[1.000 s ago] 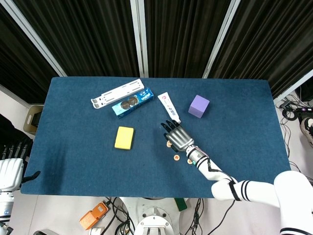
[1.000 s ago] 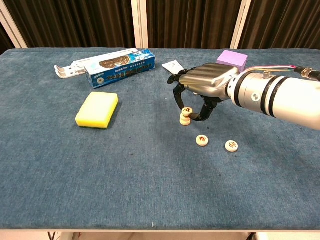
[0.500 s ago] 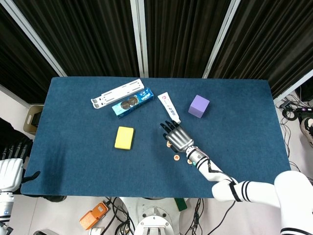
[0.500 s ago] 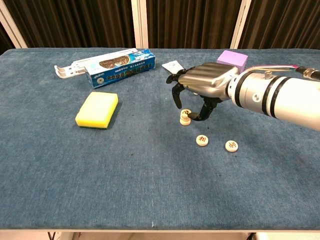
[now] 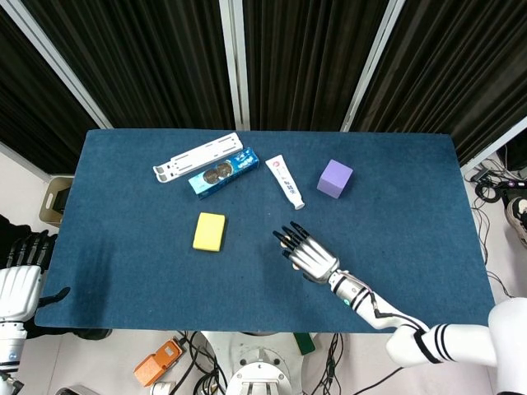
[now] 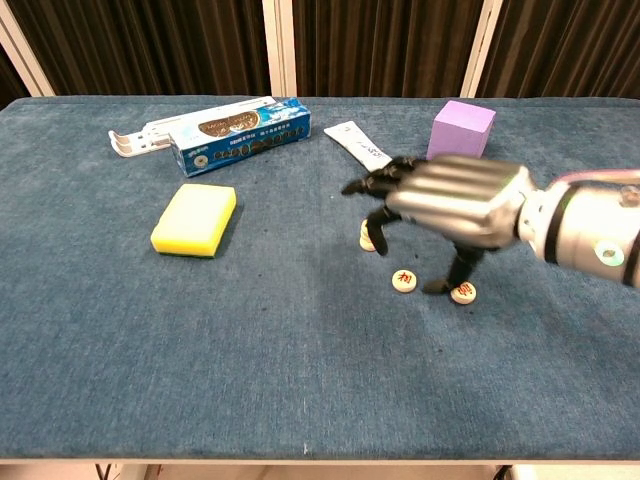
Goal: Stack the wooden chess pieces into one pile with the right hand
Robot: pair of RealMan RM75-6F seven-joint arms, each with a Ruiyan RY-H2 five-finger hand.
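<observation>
Since half a second ago the right hand (image 6: 455, 195) has pulled back from the small stack (image 6: 368, 238) toward the lower right of the frame; we now see it empty, fingers spread and blurred. In the head view it covers the pieces partly (image 5: 311, 256). In the chest view its thumb tip comes down just beside the right-hand loose piece (image 6: 463, 293); we cannot tell whether they touch. The other loose piece (image 6: 403, 281) lies centre frame, apart from the stack, which is partly hidden behind a finger. The stack stands where it stood.

Both loose pieces carry a red character; we cannot read either. Print on the blue box (image 6: 240, 136) and on the tube (image 6: 359, 145) is too small to read.

The left hand (image 5: 20, 271) sits at the lower left edge of the head view, cut off, off the table (image 5: 123, 247); it holds nothing, fingers pointing up. Sponge (image 6: 195, 219), purple cube (image 6: 462, 127) and white stand (image 6: 160, 130) are unmoved.
</observation>
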